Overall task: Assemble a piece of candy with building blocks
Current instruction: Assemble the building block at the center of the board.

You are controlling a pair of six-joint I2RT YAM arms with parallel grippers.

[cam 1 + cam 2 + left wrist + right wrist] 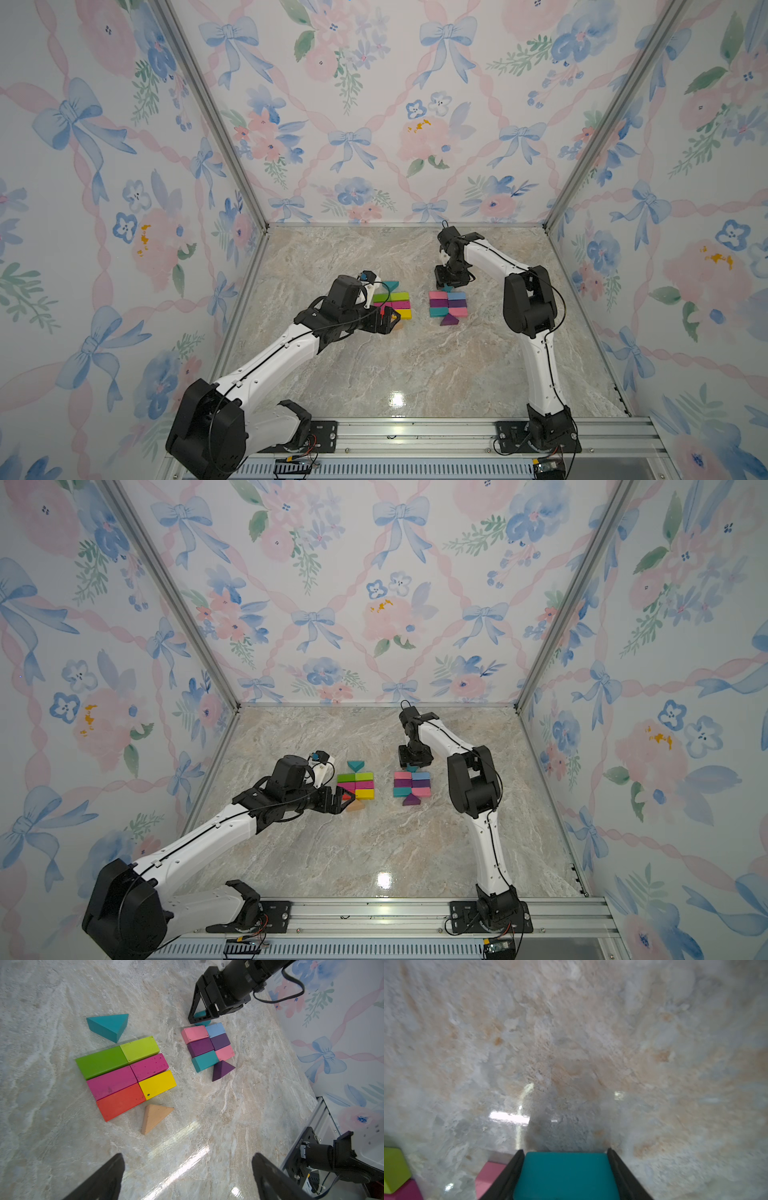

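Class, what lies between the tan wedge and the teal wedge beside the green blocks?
Six blocks in a rectangle: two green, two magenta, red, yellow. The left wrist view shows it.

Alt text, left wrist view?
The right gripper grips a teal block beside a pink, purple and blue rectangle on the table. A larger green, magenta, red and yellow rectangle sits between a teal wedge and a tan wedge; the left gripper is open.

Table (415,365): larger block group (399,305) left, smaller block group (448,304) right; a wedge (449,320) lies before and behind each, touching or nearly so.
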